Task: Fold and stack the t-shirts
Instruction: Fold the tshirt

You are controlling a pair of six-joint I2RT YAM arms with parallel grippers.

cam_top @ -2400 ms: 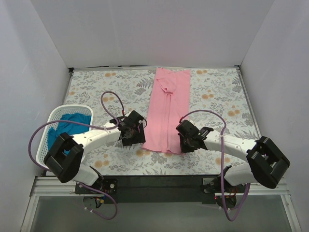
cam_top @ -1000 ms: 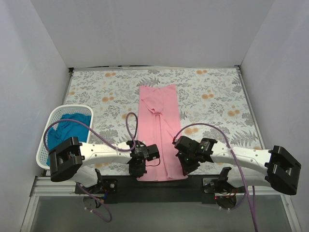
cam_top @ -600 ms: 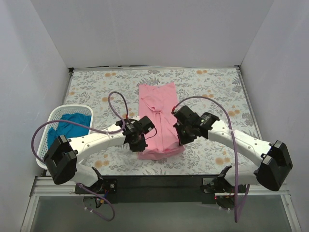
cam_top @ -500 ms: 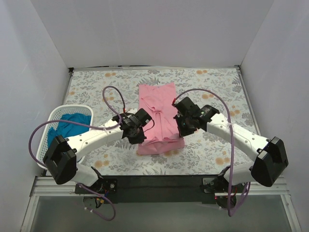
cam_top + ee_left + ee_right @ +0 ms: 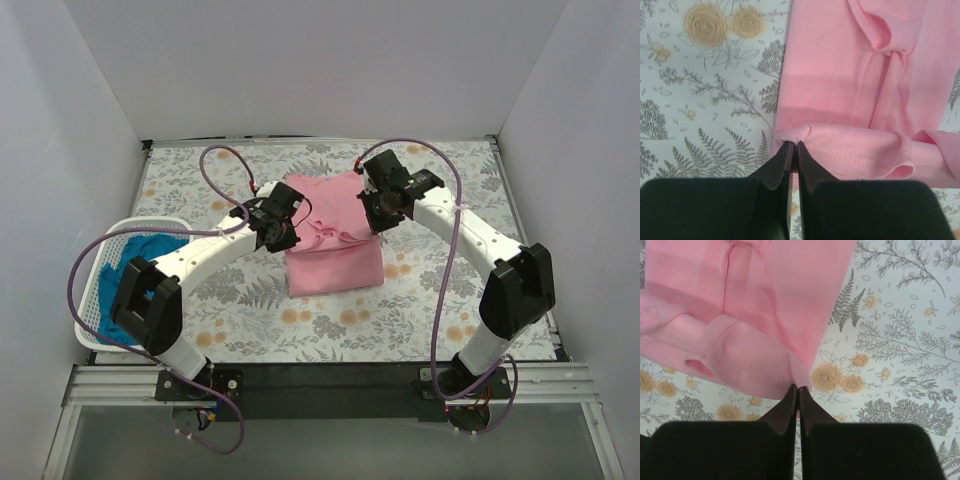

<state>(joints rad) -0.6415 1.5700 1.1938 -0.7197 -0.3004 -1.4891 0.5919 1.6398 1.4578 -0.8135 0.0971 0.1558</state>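
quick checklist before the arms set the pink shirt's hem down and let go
1. Left gripper shut on the pink t-shirt hem corner: ok.
2. Right gripper shut on the other hem corner: ok.
3. Hem flat between the grippers: not ok, it sags and bunches.
4. Hem level with the shirt's far edge: not ok, held short of it.
5. Near fold edge straight: ok.
6. Teal t-shirt in the basket, apart from the fold: ok.

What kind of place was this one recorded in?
Probably a lab test cell: bare white walls box in a floral-covered table, and two robot arms bolted at its edge hold a pink t-shirt.
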